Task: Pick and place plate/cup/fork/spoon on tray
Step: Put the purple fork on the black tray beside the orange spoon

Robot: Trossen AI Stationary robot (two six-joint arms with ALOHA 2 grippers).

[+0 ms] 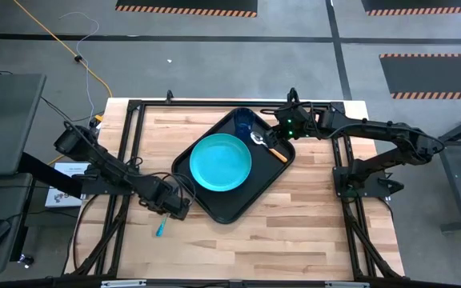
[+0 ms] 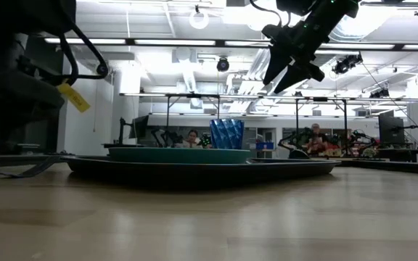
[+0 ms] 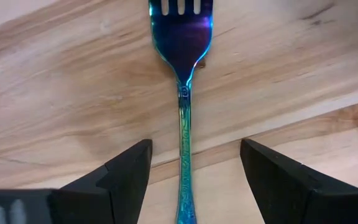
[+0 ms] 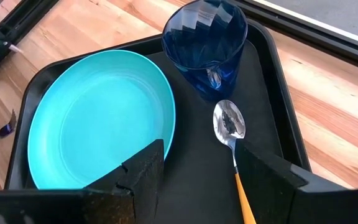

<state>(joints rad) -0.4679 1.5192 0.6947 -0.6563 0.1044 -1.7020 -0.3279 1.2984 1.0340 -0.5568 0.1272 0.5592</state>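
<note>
The black tray (image 1: 222, 210) lies on the table's middle and holds the turquoise plate (image 1: 220, 162), the dark-blue cup (image 1: 243, 122) and the orange-handled spoon (image 1: 267, 146). The blue fork (image 1: 162, 227) lies flat on the wood near the tray's near-left corner. My left gripper (image 1: 169, 210) is open low over the fork; its fingers stand on either side of the fork's handle (image 3: 184, 162) without touching it. My right gripper (image 1: 278, 126) is open and empty above the tray's far right part, over the spoon (image 4: 230, 127) and beside the cup (image 4: 205, 46).
Bare wood lies near and right of the tray (image 4: 278, 93). A dark frame (image 1: 126, 144) runs along the table's left and right sides. People sit in the room beyond the table in the low view (image 2: 192, 138).
</note>
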